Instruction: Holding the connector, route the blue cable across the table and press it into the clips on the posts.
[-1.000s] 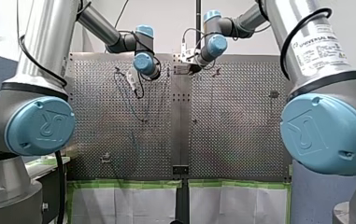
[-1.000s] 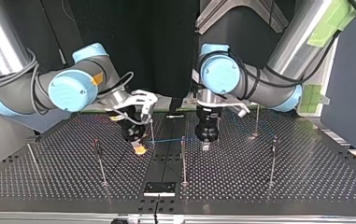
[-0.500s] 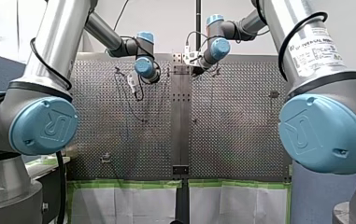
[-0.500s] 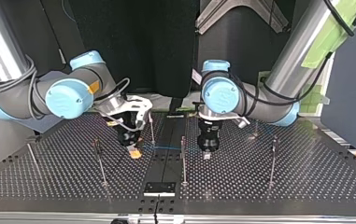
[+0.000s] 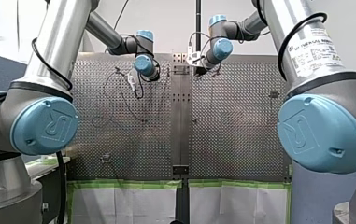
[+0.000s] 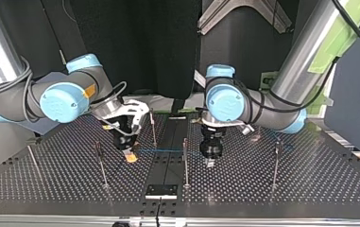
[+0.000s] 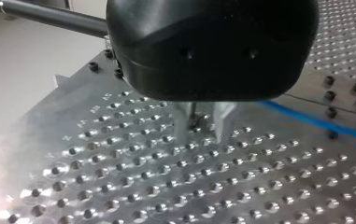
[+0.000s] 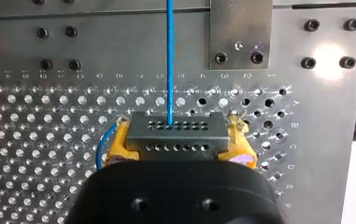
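- blue cable [image 6: 168, 151]: thin, bright blue. in the top view it is one straight line just above the perforated table [image 6: 272, 189].
- connector [image 8: 176, 133]: flat grey metal block with two rows of small holes on its face. the cable leaves it at the far row.
- a short blue loop [image 8: 101, 145] curls out beside one pad.
- axis, top view: the cable lies level across the view, from my right gripper [image 6: 130, 157] at the left, past the middle post [image 6: 185, 163], to my left gripper [image 6: 210, 163].
- i cannot tell whether it sits in that post's clip.
- axis, right wrist view: the cable points straight ahead of the gripper. the connector's long side lies crosswise, from pad to pad.
- right gripper: yellow pads [image 8: 115, 148] are closed onto the connector's two short ends, open only by the block's length. it holds the block low over the table.
- left gripper: black body low over the table, with the cable running in from one side. how far open it is, or whether it has the cable, i cannot tell.
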Robot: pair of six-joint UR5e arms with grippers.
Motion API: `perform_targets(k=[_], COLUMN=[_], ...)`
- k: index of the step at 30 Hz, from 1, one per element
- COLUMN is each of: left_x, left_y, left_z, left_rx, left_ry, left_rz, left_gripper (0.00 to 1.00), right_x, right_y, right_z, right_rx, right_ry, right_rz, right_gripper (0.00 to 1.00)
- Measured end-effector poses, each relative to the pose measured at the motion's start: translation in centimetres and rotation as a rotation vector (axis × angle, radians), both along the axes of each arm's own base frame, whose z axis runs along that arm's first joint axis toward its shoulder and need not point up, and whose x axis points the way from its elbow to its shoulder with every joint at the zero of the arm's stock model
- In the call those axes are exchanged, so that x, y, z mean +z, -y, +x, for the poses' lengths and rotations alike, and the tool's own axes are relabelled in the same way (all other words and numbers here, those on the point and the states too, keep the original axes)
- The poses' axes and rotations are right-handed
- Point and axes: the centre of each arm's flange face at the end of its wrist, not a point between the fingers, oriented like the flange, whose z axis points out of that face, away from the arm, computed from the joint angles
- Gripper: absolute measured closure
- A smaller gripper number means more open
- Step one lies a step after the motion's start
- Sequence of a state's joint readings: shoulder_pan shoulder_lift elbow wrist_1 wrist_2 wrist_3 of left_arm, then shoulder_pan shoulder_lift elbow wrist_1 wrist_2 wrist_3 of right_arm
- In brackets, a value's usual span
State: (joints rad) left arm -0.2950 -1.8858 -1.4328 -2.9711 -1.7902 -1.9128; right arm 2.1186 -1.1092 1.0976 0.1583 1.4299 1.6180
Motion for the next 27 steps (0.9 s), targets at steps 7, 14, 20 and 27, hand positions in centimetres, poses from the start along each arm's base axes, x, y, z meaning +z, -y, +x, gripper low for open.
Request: perform_targets(k=[7,14,20,27], left_x=[-0.6,-0.3,1.2,2.0], left_y=[0.1,0.2,0.5,0.8], left_z=[-0.9,-2.0,-4.5,-7.9], left_rx=[0.005,0.001,-0.023,-0.065], left_ry=[-0.059,-0.103,-0.124,-0.131], left_rz=[0.031,0.038,0.040,0.033], left_gripper=[0.00,0.00,0.00,0.00], right_x=[0.0,0.2,0.4,1.0], right_y=[0.0,-0.1,0.1,0.3], right_z=[0.0,-0.1,-0.4,-1.1], right_rx=[0.000,0.000,-0.016,-0.051], right_ry=[-0.003,-0.004,-0.008,-0.014], right_rz=[-0.002,-0.004,-0.010,-0.021], right_gripper=[1.00,1.00,1.00,1.00])
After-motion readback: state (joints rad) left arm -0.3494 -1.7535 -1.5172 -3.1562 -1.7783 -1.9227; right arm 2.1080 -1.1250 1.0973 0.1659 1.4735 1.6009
